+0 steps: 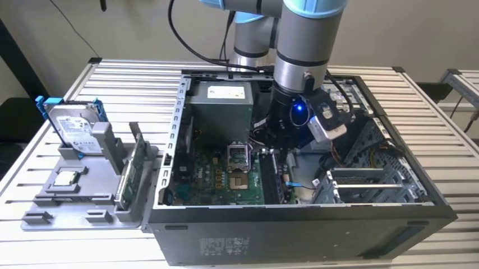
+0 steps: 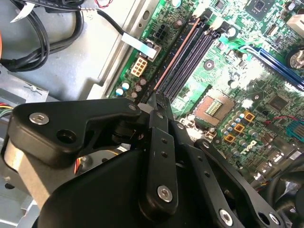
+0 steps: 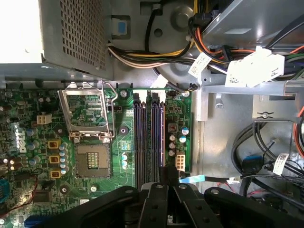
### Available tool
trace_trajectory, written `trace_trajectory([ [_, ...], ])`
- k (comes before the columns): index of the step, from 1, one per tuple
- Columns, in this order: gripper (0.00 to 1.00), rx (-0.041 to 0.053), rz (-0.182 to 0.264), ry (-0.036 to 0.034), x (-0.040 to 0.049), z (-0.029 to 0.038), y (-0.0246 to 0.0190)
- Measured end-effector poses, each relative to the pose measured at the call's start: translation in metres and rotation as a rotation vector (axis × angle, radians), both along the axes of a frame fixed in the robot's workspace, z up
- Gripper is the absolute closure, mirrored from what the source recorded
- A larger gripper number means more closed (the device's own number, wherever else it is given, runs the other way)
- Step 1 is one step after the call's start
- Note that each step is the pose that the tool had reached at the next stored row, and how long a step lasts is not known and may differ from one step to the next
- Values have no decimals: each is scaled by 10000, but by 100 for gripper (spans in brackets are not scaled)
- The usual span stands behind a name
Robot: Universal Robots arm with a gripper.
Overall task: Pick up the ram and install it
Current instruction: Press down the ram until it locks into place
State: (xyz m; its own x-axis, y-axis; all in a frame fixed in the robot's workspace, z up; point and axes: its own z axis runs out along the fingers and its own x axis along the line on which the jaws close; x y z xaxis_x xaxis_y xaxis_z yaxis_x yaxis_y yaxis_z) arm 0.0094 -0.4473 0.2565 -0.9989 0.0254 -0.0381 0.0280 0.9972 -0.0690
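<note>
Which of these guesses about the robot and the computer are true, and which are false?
1. The computer case lies open with the arm reaching inside. True.
2. The hard drive sits inside the case. False: it stands in a grey holder outside, on the exterior view's left.
3. A fan covers the processor socket. False: the socket is bare.
4. The gripper holds the ram over the memory slots. False: the gripper is shut and empty.

Colours in and around the open computer case

Green motherboard (image 3: 95, 142) with dark purple-black memory slots (image 3: 148, 142); black gripper (image 2: 159, 102); silver hard drive (image 1: 75, 131) in blue bracket (image 1: 45, 106).
</note>
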Motion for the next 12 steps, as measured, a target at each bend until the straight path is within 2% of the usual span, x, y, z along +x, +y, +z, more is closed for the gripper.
trace_trajectory([
  [5, 89, 0, 177, 0, 0, 0, 0],
  [12, 89, 0, 931, 0, 0, 1, 0],
])
